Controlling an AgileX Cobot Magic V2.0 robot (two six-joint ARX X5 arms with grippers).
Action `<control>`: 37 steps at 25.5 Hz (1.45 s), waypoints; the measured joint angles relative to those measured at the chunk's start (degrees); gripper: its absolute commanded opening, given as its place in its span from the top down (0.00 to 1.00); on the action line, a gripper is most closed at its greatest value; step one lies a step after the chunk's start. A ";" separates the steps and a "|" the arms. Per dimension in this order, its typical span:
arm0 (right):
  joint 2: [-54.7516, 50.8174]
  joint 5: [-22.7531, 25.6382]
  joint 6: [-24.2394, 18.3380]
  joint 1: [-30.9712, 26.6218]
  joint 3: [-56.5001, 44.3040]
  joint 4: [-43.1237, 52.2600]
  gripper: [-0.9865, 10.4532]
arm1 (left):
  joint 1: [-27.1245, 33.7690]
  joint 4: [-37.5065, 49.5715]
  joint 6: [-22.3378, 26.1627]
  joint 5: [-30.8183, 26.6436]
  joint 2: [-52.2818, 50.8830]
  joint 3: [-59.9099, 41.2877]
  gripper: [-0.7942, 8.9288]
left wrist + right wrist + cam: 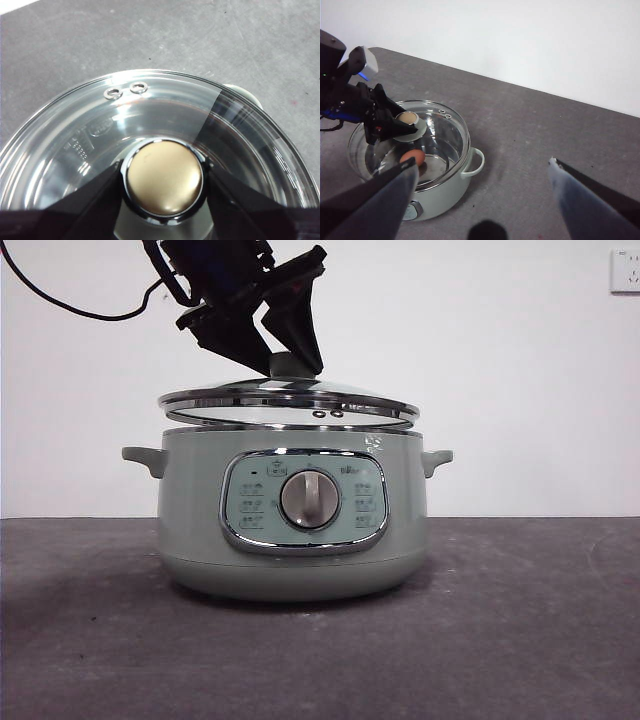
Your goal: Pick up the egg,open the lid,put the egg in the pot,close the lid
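A dark grey matte table (540, 640) runs back to a plain white wall (520, 370), with a white wall socket (625, 270) at the upper corner of the front view. At the table's centre I see the pot (190, 510), pale sage green, its chrome-framed control panel (255, 502) and central dial (309, 499) facing the low camera. The lid (240, 400) hangs just above the pot's rim, slightly tilted, with a thin gap visible between the two. My left gripper (164, 184) comes down from above and is clamped on the lid's knob (165, 176), one black jaw pressed against each side; two small steam-vent eyelets (126, 90) show in the glass near the chrome rim. In the right wrist view the egg (414, 158) lies inside the pot, seen through the glass. My right gripper (482, 172) waits well off to the side, above bare table, its jaws spread wide apart and holding nothing.
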 measured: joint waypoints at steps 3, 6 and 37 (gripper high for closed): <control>0.00 0.00 0.04 0.00 0.00 0.00 0.53 | 0.00 0.46 0.02 0.02 0.02 0.00 0.93; -0.04 0.00 0.13 0.00 0.00 0.00 0.53 | 0.00 1.05 0.04 0.02 0.37 0.00 0.93; 0.42 -8.22 0.15 0.04 0.00 -6.19 0.53 | 0.00 -1.99 -0.92 0.20 2.58 0.44 0.43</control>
